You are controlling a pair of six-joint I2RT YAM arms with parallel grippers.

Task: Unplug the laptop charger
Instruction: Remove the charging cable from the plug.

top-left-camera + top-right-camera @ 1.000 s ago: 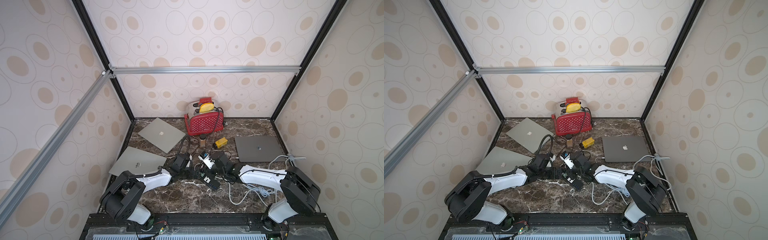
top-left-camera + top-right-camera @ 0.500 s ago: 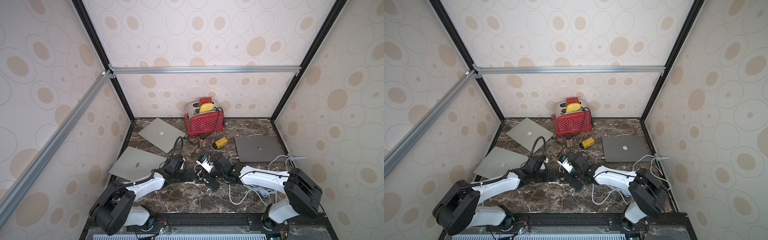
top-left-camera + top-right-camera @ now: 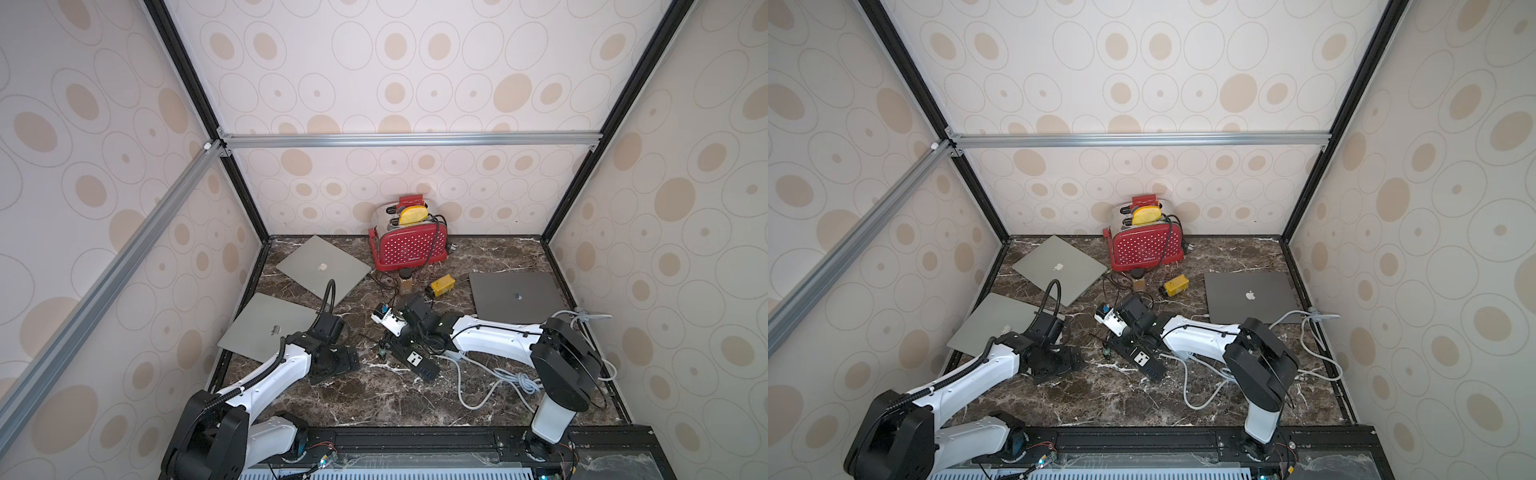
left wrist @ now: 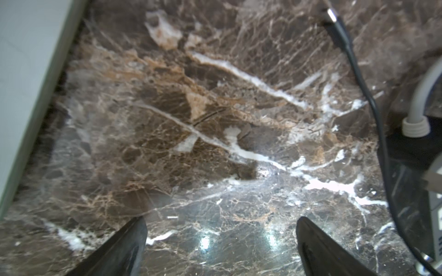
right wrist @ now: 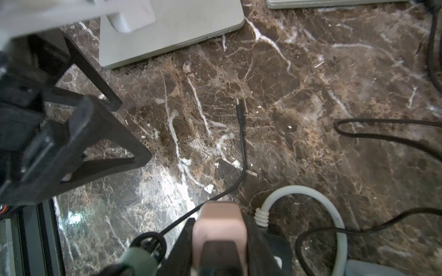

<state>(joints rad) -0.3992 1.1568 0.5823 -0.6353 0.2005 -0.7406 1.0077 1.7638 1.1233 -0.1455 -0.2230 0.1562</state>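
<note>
The laptop charger (image 3: 386, 319) (image 3: 1109, 320) is a white block at the far end of the black power strip (image 3: 413, 358) (image 3: 1142, 358). My right gripper (image 3: 400, 322) (image 3: 1124, 322) is shut on it. In the right wrist view the charger (image 5: 218, 227) fills the space between the jaws, looking pinkish. Whether its prongs sit in a socket is hidden. My left gripper (image 3: 345, 360) (image 3: 1065, 360) stands open low over bare marble, left of the strip; in its wrist view the left gripper (image 4: 221, 239) holds nothing.
Three closed laptops lie around: far left (image 3: 320, 268), near left (image 3: 266, 324), right (image 3: 515, 293). A red toaster (image 3: 409, 247) stands at the back, a yellow block (image 3: 441, 284) before it. A white cable (image 3: 490, 382) and thin black cable (image 5: 241, 133) trail over the marble.
My left arm has drawn back from the power strip toward the near left, its gripper still open. The right gripper keeps its hold on the charger and has edged slightly left.
</note>
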